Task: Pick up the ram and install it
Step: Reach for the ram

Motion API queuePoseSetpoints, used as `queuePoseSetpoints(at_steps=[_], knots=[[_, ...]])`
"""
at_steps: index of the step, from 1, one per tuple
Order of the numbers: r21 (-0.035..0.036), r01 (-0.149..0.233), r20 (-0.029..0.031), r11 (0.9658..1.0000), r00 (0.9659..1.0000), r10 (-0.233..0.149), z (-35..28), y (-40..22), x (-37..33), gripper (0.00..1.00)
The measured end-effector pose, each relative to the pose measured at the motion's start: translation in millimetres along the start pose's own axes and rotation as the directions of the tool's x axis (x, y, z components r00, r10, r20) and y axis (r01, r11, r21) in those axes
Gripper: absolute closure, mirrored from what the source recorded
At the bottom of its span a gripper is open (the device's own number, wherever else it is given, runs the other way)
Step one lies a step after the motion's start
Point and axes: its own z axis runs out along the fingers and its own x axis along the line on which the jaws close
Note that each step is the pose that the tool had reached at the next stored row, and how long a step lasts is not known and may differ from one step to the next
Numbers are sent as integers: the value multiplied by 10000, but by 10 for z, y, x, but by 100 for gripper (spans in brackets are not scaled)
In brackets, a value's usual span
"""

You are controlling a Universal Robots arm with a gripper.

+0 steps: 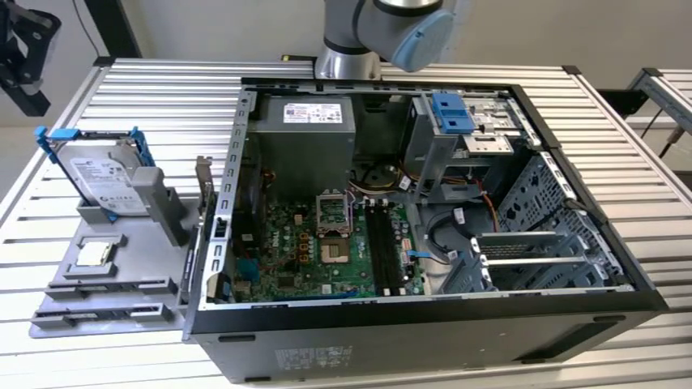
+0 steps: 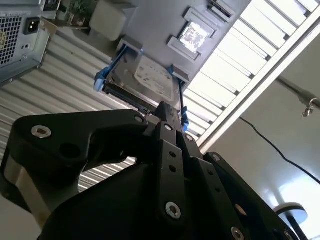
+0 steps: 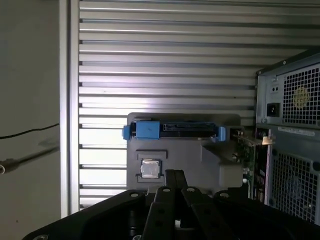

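Observation:
My gripper (image 1: 32, 99) hangs high above the table at the exterior view's left edge, well above a grey tray (image 1: 103, 312). In both wrist views its black fingers (image 3: 174, 176) lie together with nothing between them. A thin upright expansion card with a metal bracket (image 1: 203, 185) stands at the tray's edge next to the open computer case (image 1: 433, 324). In the first wrist view it appears as a green board (image 3: 248, 161) between tray and case. The motherboard's long black slots (image 1: 381, 243) lie inside the case.
On the tray stand a silver hard drive in a blue frame (image 1: 103, 174) and a small square silver chip (image 1: 96, 253). The slatted metal table (image 1: 151, 97) carries everything. The arm's base (image 1: 357, 49) rises behind the case. A cable (image 2: 280, 150) runs beside the table.

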Motion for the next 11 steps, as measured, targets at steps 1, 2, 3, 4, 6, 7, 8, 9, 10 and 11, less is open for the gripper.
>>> queuePoseSetpoints(at_steps=[1,2,3,4,6,7,8,9,10,11], knots=[[-1,1,-2,10000,10000,-1,-1,-27,0,100],[0,5,-3,10000,10000,-5,-2,-48,-1,100],[0,10,-4,10000,10000,-10,-3,-70,-1,100],[-1,17,-4,10000,10000,-17,-4,-89,-2,100],[-1,31,-5,10000,10000,-31,-6,-130,-3,100],[-2,36,-5,10000,10000,-36,-7,-152,-3,100],[-1,41,-5,10000,10000,-41,-8,-174,-3,100],[-1,64,-7,10000,10000,-64,-9,-188,-3,100],[-3,110,-9,9999,9999,-110,-9,-194,-3,100],[-5,156,-11,9999,9999,-156,-10,-203,-3,100]])
